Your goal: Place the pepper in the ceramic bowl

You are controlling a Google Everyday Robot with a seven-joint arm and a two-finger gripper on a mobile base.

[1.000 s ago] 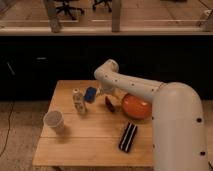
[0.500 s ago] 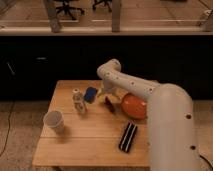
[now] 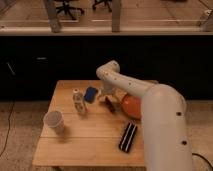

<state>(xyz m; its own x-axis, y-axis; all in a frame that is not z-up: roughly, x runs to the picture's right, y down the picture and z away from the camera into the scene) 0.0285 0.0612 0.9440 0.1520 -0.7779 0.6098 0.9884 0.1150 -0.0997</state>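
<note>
Nearest lies a black flat object [image 3: 128, 136] on the wooden table [image 3: 75, 145], with a white paper cup [image 3: 54, 121] to the left. Farther back, the pepper [image 3: 109, 104] rests on the tabletop just left of the ceramic bowl [image 3: 131, 106]. The gripper [image 3: 105, 94] hangs directly above the pepper, beside a blue flat object [image 3: 90, 94] and a small bottle [image 3: 78, 100].

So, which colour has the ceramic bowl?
Orange; the ceramic bowl shows in the camera view, right of the gripper, partly behind the arm.
</note>
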